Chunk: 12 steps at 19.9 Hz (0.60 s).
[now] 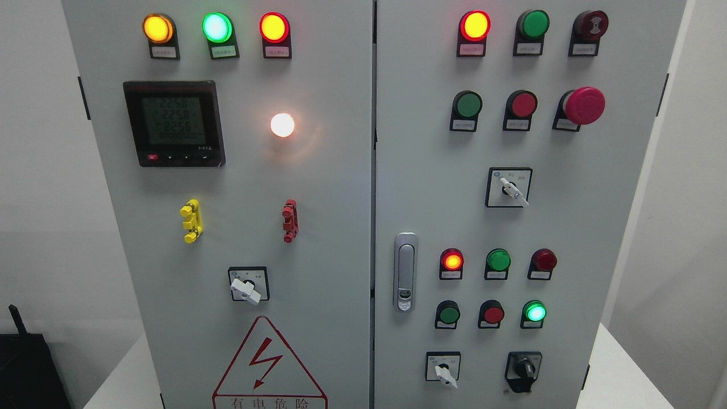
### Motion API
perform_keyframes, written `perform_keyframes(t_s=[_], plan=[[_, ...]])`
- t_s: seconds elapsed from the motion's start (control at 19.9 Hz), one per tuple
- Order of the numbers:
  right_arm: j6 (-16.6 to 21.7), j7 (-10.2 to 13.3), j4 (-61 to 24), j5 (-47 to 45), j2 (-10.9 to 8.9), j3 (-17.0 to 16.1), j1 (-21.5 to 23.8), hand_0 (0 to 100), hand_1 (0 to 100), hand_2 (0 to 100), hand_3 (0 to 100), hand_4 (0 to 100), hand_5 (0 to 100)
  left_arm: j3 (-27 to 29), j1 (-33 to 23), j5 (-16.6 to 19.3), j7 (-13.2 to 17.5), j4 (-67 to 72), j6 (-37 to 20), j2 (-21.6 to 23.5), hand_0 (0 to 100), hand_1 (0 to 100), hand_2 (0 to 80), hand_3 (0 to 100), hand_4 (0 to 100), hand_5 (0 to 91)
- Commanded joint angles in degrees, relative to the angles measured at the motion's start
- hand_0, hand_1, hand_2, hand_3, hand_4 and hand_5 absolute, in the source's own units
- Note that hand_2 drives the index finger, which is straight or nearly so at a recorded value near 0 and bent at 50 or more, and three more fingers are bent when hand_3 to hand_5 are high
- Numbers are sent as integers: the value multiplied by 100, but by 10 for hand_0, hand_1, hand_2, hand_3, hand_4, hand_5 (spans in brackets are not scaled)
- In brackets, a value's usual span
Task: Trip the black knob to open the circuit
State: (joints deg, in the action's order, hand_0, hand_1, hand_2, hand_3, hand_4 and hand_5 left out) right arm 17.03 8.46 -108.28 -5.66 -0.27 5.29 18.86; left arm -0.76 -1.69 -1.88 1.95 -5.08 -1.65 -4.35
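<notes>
The black knob [523,370] sits at the lower right of the grey control cabinet's right door [568,227]. Its handle points straight up and down. Neither of my hands shows in the head view.
White selector switches sit on the panel: one [245,289] on the left door, one [514,191] at mid right, one [445,372] left of the black knob. A red mushroom button [583,105] sticks out at the upper right. A door latch [405,271] is near the centre seam. Several indicator lamps glow.
</notes>
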Motion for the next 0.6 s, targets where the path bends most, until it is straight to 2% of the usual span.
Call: perform_keyframes(t_s=[0.0, 0.55], plan=[[90, -28, -237, -84, 18, 42, 56, 44, 0, 0, 81, 0, 0, 5, 2, -14, -2, 7, 7, -5, 120, 389, 0, 0, 0, 0], [90, -28, -281, -93, 18, 95, 83, 22, 0, 0, 20, 0, 0, 5, 2, -14, -2, 7, 7, -5, 120, 389, 0, 0, 0, 0]])
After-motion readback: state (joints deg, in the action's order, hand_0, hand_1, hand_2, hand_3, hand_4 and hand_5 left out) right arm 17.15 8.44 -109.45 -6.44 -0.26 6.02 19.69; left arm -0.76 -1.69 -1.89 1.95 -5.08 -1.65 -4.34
